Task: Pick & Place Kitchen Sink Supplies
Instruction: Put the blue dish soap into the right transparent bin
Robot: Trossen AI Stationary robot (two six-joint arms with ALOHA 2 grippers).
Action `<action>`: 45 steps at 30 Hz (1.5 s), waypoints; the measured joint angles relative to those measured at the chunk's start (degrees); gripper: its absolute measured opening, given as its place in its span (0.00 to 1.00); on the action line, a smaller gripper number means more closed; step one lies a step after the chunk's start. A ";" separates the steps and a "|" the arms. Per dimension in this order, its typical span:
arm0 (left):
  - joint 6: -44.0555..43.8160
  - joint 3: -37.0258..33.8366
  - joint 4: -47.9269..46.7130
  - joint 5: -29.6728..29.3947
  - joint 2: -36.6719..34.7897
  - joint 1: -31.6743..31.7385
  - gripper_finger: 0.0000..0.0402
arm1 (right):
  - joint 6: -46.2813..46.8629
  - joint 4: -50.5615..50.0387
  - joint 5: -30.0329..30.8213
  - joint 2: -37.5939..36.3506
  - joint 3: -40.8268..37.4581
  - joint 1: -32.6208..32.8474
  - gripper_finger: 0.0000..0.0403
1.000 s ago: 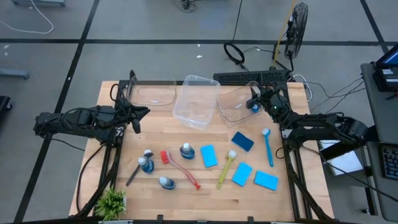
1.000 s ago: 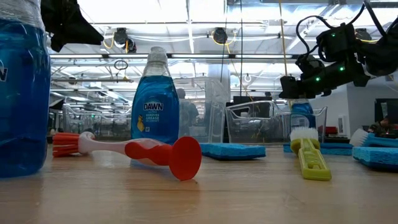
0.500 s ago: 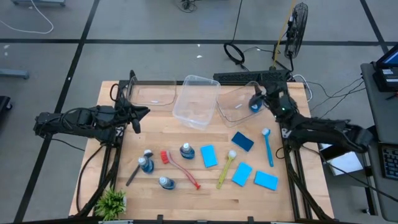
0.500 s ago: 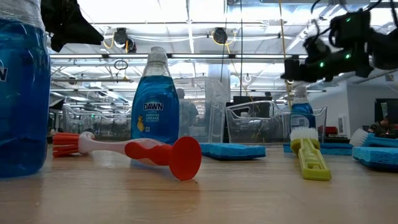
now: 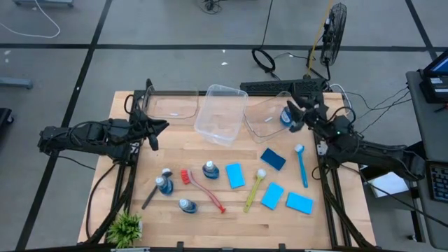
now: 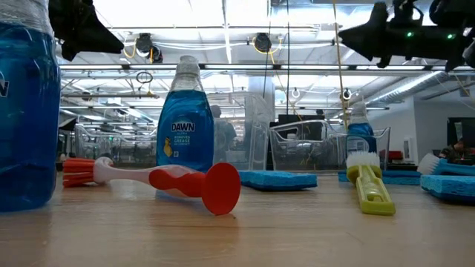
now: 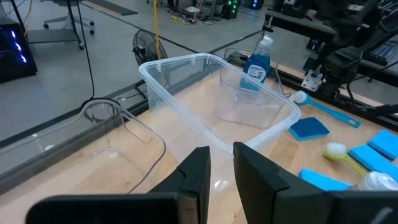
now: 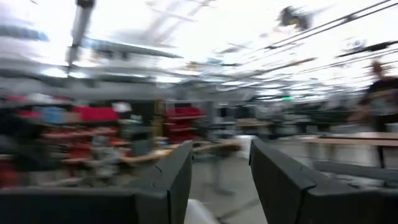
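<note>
Hovering above a bottle [image 5: 285, 116] in the right-hand clear bin [image 5: 269, 115], right claw [image 5: 297, 115] parted, empty.

right gripper [image 5: 294, 119] let go of the bottle [image 5: 286, 116], lifted clear, swung toward 3 o'clock, fingers apart, bottle left standing inside the right bin [image 5: 266, 119]

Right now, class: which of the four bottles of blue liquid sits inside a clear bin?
The bottle in the right-hand bin, beside the right gripper. The other three are out on the bare wood by the red brush.
</note>
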 joint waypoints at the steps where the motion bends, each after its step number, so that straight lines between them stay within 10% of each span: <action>1: 0.00 0.00 0.00 0.00 0.00 0.00 0.18 | 1.38 -0.71 -1.41 -0.53 0.00 0.70 0.35; 11: 0.02 0.00 0.00 0.26 0.00 0.00 0.18 | 13.82 -10.77 -15.47 -1.61 -0.02 8.38 0.23; 33: -2.02 0.99 0.94 4.93 0.14 -0.14 0.18 | 13.08 -33.38 -15.70 -3.42 -0.04 13.18 0.13; 45: -1.69 15.39 -8.84 8.99 14.16 -0.18 0.18 | 10.90 -39.17 -17.12 -13.99 -0.04 13.18 0.13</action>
